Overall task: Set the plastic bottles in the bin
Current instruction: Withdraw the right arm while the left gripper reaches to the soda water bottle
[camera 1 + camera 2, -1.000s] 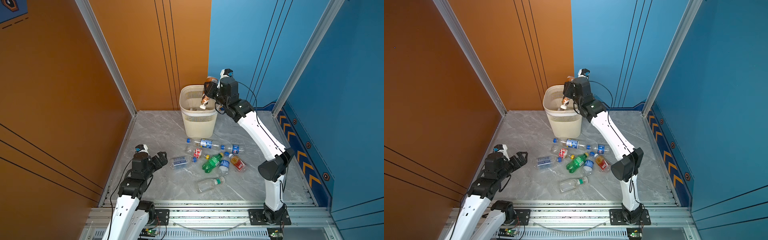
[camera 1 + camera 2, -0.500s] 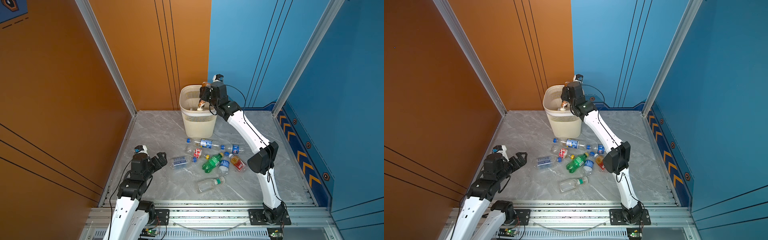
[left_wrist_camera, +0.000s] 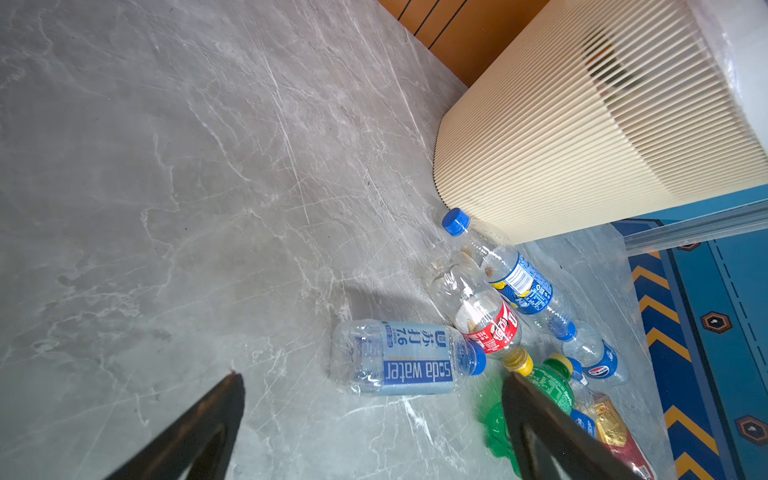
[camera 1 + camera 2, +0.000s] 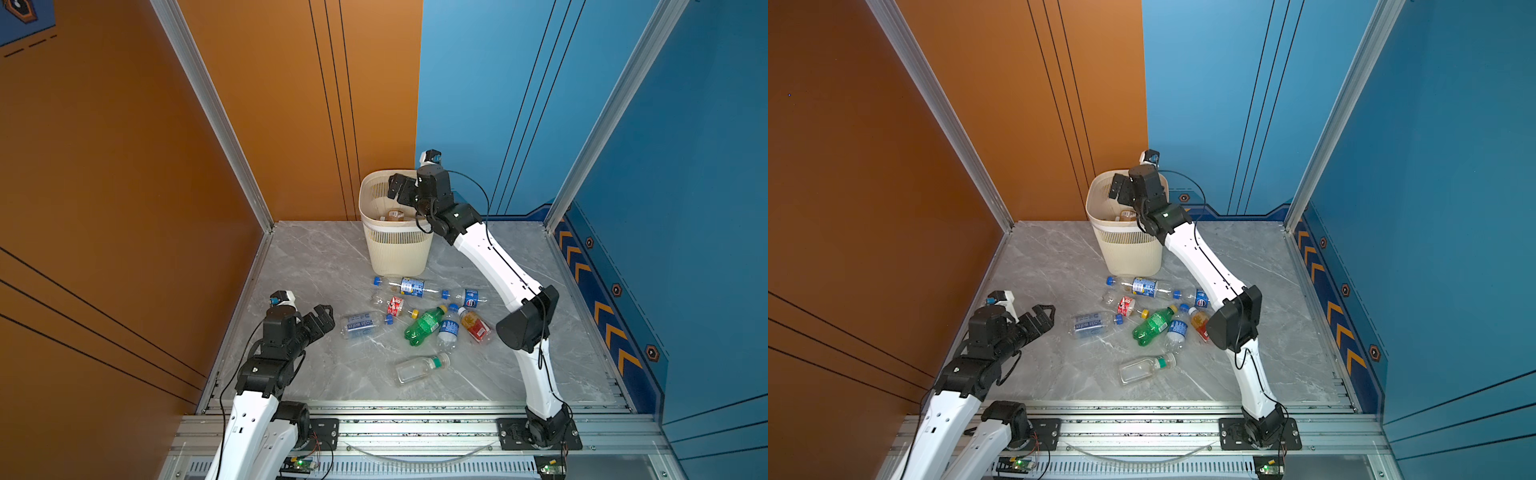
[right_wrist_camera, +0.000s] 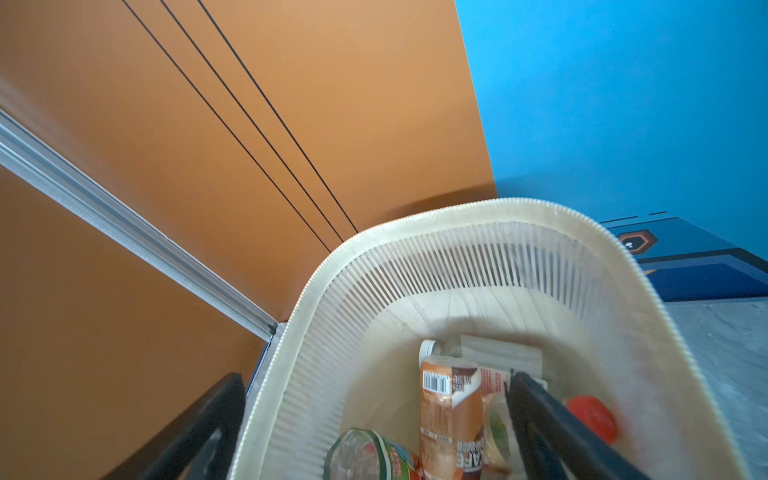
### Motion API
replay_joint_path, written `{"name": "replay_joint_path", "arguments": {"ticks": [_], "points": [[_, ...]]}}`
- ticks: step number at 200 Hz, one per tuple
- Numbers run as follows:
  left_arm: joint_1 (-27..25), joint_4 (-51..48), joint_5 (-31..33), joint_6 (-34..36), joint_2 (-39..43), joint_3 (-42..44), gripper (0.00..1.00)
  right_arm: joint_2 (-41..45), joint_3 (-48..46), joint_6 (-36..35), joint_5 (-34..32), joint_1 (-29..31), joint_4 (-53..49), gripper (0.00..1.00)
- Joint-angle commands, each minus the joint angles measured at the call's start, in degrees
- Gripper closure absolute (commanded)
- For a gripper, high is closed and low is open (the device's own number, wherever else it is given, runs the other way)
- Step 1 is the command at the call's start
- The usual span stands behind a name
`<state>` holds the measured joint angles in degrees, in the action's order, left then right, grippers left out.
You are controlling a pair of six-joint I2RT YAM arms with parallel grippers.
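In both top views, your right gripper (image 4: 401,192) now hangs spread above the bin (image 4: 395,249). The brown bottle (image 4: 394,215) it pinched lies inside, so there is one fewer to clear.

Left wrist: the left gripper (image 3: 374,376) is spread near the soda water bottle (image 3: 399,359), short of the bin.

Right wrist: blur and a finger (image 5: 544,424) hide much of the bin's floor; perhaps four lie there.

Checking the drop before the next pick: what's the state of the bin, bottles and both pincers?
bin: upright, several bottles inside.
brown-label bottle: lying inside the bin.
soda water bottle: on its side on the floor, capped.
green bottle: on its side, capped.
right pincer: open, empty, above the bin.
left pincer: open, empty, low, facing the soda water bottle.
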<state>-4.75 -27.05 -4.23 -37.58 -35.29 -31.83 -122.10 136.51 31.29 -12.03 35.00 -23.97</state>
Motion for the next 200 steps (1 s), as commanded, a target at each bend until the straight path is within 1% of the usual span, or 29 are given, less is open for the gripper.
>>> {"name": "replay_joint_path", "arguments": {"ticks": [1,23,39,59,75,94,118,128,142,158,177,200], "points": [[0.5,-0.2,-2.4,0.3,-0.8,0.3,0.02,13.5,-10.2,-1.3,0.4,0.9,2.6,0.01],[0.6,-0.1,-3.6,1.3,-1.9,0.0,0.02,26.4,-30.3,-0.6,0.1,1.5,10.9,0.0],[0.4,-0.1,-4.9,2.3,-2.8,-0.4,0.02,34.5,-43.6,0.6,-1.4,1.7,13.8,0.0],[-0.1,-0.5,-6.3,4.5,-4.8,-1.5,0.02,43.4,-56.9,3.0,-3.2,1.3,15.2,0.01],[-0.7,-1.5,-7.2,6.1,-7.2,-3.2,0.01,48.7,-64.6,5.6,-4.0,0.4,14.9,0.01],[-2.6,-4.3,-7.4,10.0,-10.7,-7.0,0.0,53.3,-70.6,7.8,-3.7,-1.4,13.2,0.0],[-6.6,-10.7,-5.4,19.1,-16.5,-14.8,0.02,58.7,-75.9,9.1,-4.0,-3.3,11.8,0.0],[-9.7,-13.4,-3.4,23.9,-19.0,-18.1,0.04,60.9,-77.7,9.6,-3.8,-4.2,11.7,0.01],[-14.7,-16.0,1.4,29.8,-22.2,-21.2,0.04,63.7,-79.9,10.3,-3.2,-5.5,11.7,0.01],[-19.8,-16.9,4.5,35.1,-25.6,-22.5,0.04,66.8,-82.0,10.7,-2.6,-6.7,11.6,0.01],[-22.6,-17.9,5.4,39.7,-30.0,-22.7,0.05,70.0,-83.4,10.9,-1.9,-8.0,11.1,0.01],[-26.5,-17.7,8.9,42.0,-34.0,-22.5,0.05,73.2,-84.6,10.9,-1.0,-9.4,10.0,0.01]]}}
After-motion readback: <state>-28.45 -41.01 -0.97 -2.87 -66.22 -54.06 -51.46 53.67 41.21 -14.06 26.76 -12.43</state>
